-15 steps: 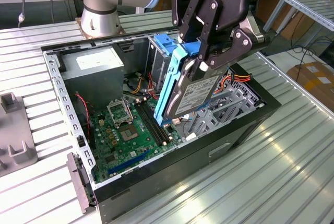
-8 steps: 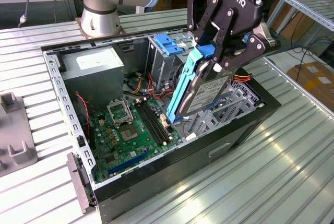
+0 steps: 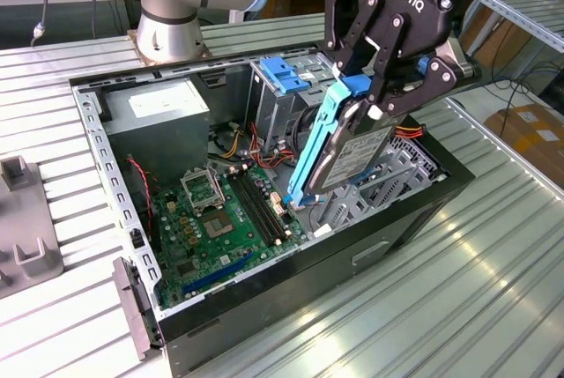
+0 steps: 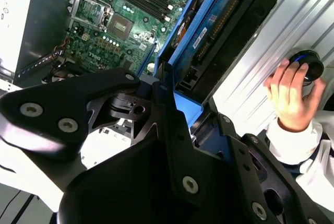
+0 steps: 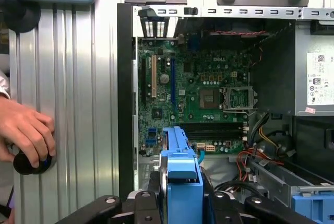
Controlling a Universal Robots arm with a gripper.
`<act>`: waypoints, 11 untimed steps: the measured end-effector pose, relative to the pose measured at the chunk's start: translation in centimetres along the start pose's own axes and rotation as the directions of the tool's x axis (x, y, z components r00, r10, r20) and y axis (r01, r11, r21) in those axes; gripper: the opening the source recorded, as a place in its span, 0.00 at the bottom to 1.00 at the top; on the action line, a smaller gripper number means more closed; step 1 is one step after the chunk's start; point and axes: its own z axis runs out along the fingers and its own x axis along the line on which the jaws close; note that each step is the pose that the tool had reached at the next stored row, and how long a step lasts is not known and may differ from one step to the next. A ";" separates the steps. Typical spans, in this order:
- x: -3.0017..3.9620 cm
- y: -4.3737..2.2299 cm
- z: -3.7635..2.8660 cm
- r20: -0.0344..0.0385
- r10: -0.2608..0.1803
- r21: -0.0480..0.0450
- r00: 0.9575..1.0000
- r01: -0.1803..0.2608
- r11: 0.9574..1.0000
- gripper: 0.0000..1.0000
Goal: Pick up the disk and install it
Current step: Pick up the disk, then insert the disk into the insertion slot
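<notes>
On ribbed metal table (image 3: 493,246): open computer case (image 3: 291,299) | fingers (image 3: 340,25) clamped on disk (image 3: 352,153) above it | hand (image 5: 26,135) nearby

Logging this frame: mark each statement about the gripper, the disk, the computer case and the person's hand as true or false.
1. The black gripper is shut on the grey-metal disk with blue plastic rails. True.
2. The disk lies flat on the green motherboard. False: the gripper holds it steeply tilted, on edge.
3. The black computer case is closed by its side panel. False: it lies open, with the motherboard exposed.
4. A person's hand rests on a round black knob on the ribbed metal table. True.
</notes>
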 end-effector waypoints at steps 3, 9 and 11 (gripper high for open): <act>-0.01 -0.47 0.02 0.000 0.000 0.000 1.000 0.000 1.000 0.37; -0.02 -1.17 0.02 0.001 0.000 0.000 1.000 0.000 1.000 0.37; 0.02 -1.44 0.03 0.012 0.000 0.000 1.000 0.000 1.000 0.37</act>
